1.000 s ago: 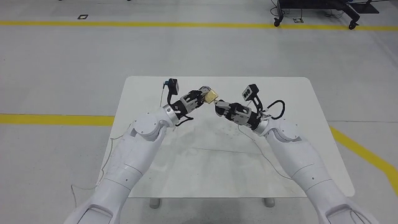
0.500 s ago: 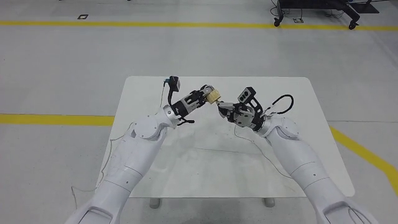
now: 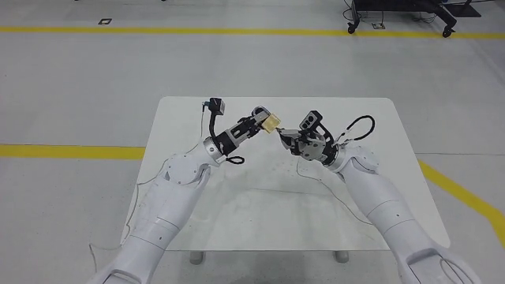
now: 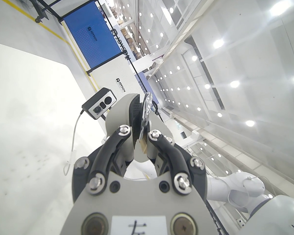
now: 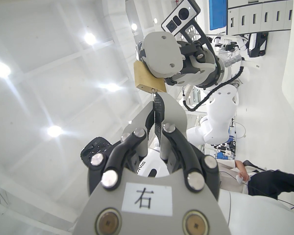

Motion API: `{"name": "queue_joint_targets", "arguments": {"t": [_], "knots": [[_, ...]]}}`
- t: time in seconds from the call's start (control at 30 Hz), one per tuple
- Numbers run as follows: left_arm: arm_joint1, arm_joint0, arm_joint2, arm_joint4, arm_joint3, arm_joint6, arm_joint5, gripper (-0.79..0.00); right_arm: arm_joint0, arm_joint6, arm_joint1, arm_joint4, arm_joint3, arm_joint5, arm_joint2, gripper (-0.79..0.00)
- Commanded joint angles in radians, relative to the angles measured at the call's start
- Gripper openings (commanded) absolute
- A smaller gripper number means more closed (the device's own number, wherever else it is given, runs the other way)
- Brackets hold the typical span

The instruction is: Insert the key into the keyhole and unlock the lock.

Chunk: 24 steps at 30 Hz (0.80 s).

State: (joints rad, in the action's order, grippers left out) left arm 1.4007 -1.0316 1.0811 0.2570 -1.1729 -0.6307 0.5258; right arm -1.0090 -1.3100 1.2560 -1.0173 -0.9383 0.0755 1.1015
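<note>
Key [image 5: 153, 95] is pinched between the closed fingers of the right gripper [image 5: 155, 105]. Its tip is at the keyhole in the end face of the brass lock [image 5: 148, 80]; depth of entry cannot be told. Left gripper [image 4: 143, 110] is clamped on the lock's other end. Right wrist view resolves key against keyhole. Top view does not, but places the 2 grippers tip to tip, raised over the white table [image 3: 371, 205].

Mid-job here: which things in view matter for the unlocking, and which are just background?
For the job: padlock, held by the left claw; key, held by the right claw, tip at the keyhole.
Not in play: white table below; black wheeled rack and yellow line on the floor behind.
</note>
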Motion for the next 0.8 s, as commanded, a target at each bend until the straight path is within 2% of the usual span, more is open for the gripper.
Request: {"name": "queue_joint_targets", "arguments": {"t": [0.0, 0.03, 0.2, 0.37, 0.47, 0.57, 0.63, 0.67, 0.7, 0.77], "knots": [[0.000, 0.000, 0.001, 0.004, 0.001, 0.005, -0.009, -0.785, -0.001, 0.002, 0.000, 0.012, -0.001, 0.033, 0.005, -0.496], [0.000, 0.000, 0.001, 0.005, 0.001, 0.005, -0.013, -0.785, -0.002, 0.012, -0.001, 0.028, -0.001, 0.055, 0.009, -0.403], [0.001, 0.002, 0.001, 0.033, 0.003, 0.001, -0.041, -0.785, -0.018, 0.046, -0.009, 0.072, -0.024, 0.123, 0.037, -0.413], [0.002, 0.012, 0.004, 0.071, 0.019, -0.004, -0.102, -0.785, -0.050, 0.094, -0.026, 0.168, -0.076, 0.244, 0.090, -0.422], [0.003, 0.023, -0.002, 0.068, 0.031, -0.008, -0.143, -0.785, -0.086, 0.156, -0.042, 0.263, -0.131, 0.333, 0.134, -0.471], [0.005, 0.042, -0.018, 0.030, 0.049, 0.003, -0.206, -0.785, -0.142, 0.234, -0.060, 0.361, -0.208, 0.414, 0.198, -0.456], [0.007, 0.059, -0.037, -0.017, 0.068, 0.018, -0.267, -0.785, -0.191, 0.311, -0.075, 0.444, -0.270, 0.463, 0.258, -0.382], [0.008, 0.068, -0.047, -0.041, 0.076, 0.028, -0.289, -0.785, -0.220, 0.348, -0.082, 0.483, -0.306, 0.479, 0.289, -0.148], [0.010, 0.076, -0.059, -0.062, 0.085, 0.033, -0.310, -0.785, -0.220, 0.348, -0.082, 0.483, -0.306, 0.479, 0.289, 0.000], [0.015, 0.089, -0.086, -0.104, 0.093, 0.046, -0.337, -0.785, -0.220, 0.348, -0.082, 0.483, -0.306, 0.479, 0.289, 0.000]]}}
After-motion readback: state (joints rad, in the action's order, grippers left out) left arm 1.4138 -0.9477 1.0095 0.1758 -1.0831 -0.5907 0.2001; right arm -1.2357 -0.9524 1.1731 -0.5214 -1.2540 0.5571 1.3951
